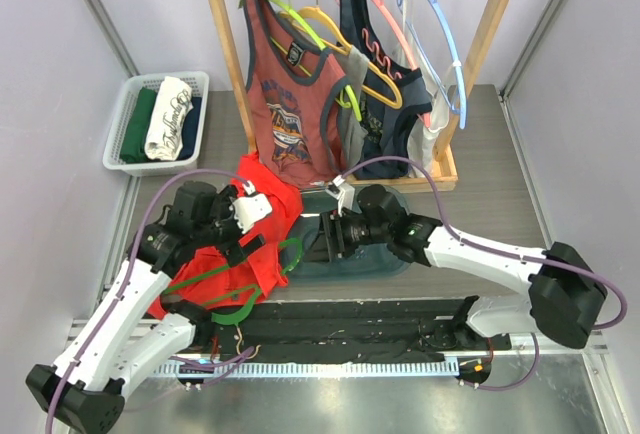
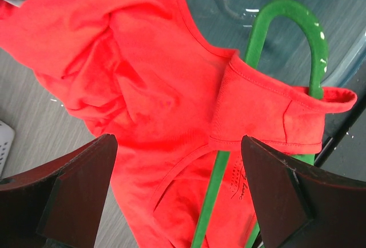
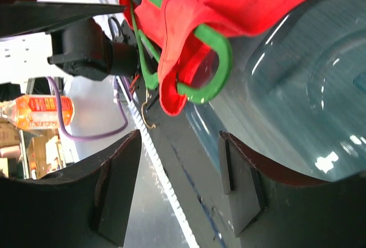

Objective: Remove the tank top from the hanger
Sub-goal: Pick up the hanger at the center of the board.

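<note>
Left tool [image 2: 177, 139] spreads wide above the red tank top [image 2: 143, 71] and green hanger [image 2: 311, 48]; right tool [image 3: 178, 139] also apart.

Red tank top [image 2: 143, 88], green hanger [image 2: 289, 7]

Top cam high and behind, looking down over whole table [image 1: 500, 154], left wrist cam close above red tank top [image 2: 143, 88], right wrist cam low, sideways, all three share tank top, green hanger [image 3: 220, 59]
</note>
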Tool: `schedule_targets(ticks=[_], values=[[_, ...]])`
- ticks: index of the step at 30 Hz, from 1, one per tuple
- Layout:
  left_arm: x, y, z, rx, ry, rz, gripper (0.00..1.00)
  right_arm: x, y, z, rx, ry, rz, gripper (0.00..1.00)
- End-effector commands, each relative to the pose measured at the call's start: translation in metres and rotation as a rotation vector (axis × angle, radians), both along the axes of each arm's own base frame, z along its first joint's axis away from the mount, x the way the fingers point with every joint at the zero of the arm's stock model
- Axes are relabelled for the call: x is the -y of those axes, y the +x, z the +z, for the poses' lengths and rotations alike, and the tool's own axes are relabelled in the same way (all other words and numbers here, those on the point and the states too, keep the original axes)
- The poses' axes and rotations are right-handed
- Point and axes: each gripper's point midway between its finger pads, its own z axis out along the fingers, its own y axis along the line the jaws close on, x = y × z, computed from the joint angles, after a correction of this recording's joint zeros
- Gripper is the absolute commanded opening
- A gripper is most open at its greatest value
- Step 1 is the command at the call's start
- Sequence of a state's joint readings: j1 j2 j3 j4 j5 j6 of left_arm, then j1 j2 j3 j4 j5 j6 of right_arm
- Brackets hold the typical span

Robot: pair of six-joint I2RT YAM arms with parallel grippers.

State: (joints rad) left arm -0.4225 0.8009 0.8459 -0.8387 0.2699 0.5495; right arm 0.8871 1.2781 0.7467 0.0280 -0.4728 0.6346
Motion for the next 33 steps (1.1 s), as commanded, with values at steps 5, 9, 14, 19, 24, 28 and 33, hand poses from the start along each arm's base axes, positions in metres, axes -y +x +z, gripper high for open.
schedule_targets(ticks=[5,9,14,19,24,28,33], values=[[0.006,0.009,0.035,0.081,-0.078,0.028,0.94,-0.025,0.029,-0.012,0.028,0.066,-0.079,0.58],[0.006,0.007,0.046,0.096,-0.088,0.028,0.95,-0.028,0.037,-0.027,0.011,0.049,-0.108,0.55],[0.005,0.005,0.054,0.113,-0.098,0.036,0.95,-0.035,0.042,-0.031,-0.003,0.063,-0.124,0.49],[0.004,0.004,0.053,0.112,-0.099,0.039,0.94,-0.048,0.046,-0.022,-0.017,0.117,-0.114,0.44],[0.001,0.005,0.056,0.129,-0.091,0.046,0.94,-0.057,0.047,-0.01,-0.022,0.148,-0.101,0.39],[0.001,0.005,0.058,0.138,-0.093,0.044,0.94,-0.059,0.045,-0.013,-0.04,0.141,-0.1,0.28],[0.001,0.006,0.064,0.158,-0.101,0.045,0.94,-0.055,0.045,0.004,-0.041,0.154,-0.124,0.01]])
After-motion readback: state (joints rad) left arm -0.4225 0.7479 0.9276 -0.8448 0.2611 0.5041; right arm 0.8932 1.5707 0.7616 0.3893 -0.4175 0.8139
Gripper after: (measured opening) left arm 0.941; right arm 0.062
